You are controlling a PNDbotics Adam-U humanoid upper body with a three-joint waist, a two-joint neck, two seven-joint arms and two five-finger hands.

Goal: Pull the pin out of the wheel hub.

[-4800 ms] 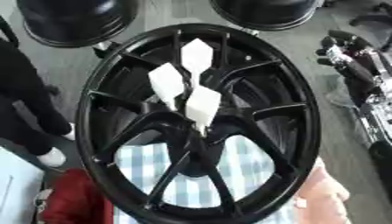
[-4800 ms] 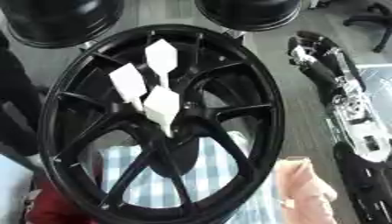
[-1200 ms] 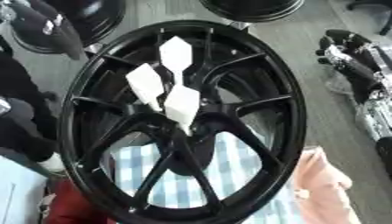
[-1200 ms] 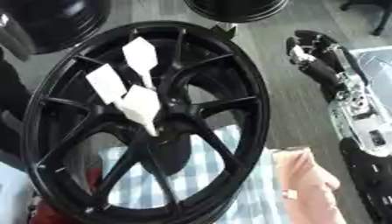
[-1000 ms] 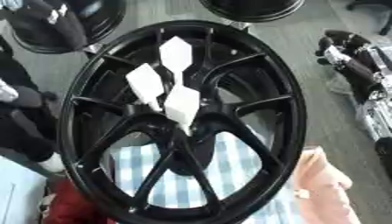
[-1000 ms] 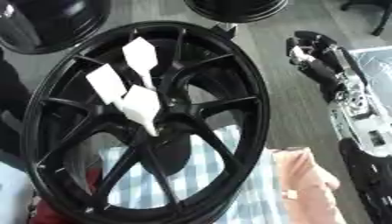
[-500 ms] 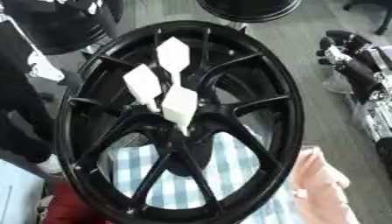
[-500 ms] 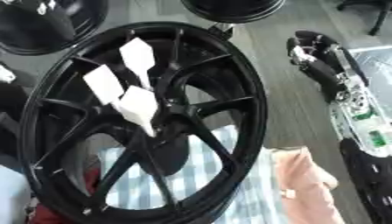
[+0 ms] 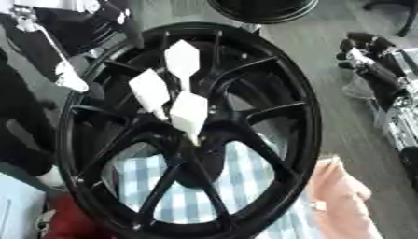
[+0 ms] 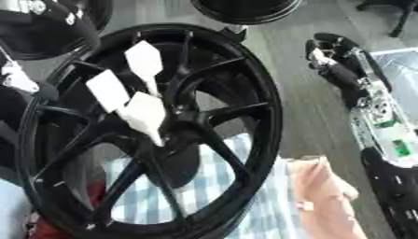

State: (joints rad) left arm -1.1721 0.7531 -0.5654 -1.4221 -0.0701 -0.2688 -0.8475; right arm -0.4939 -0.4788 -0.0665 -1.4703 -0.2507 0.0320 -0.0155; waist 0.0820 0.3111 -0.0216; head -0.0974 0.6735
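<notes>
A large black wheel hub (image 9: 277, 93) lies flat and fills the middle of both views. Three white cube-shaped blocks (image 9: 189, 112) on thin stems stand up from around its centre; the lowest stem ends at the hub's middle. That is the pin as far as I can make it out. A dark arm with white parts (image 9: 69, 77) comes in over the upper left rim; it looks like my left arm, and its hand is a blur. My right hand (image 10: 328, 52) rests well off to the right of the wheel, relaxed and holding nothing.
A blue-and-white checked cloth (image 9: 245, 182) lies under the wheel, with a pink cloth (image 9: 343, 200) at its lower right. More black wheels (image 9: 261, 7) stand at the far edge. A person's dark leg (image 9: 20, 126) stands at the left, a red thing (image 9: 69, 219) below it.
The dark arm with white parts has moved in from the left edge to the wheel's upper left rim. The camera has shifted a little. Wheel, blocks and right hand have stayed put.
</notes>
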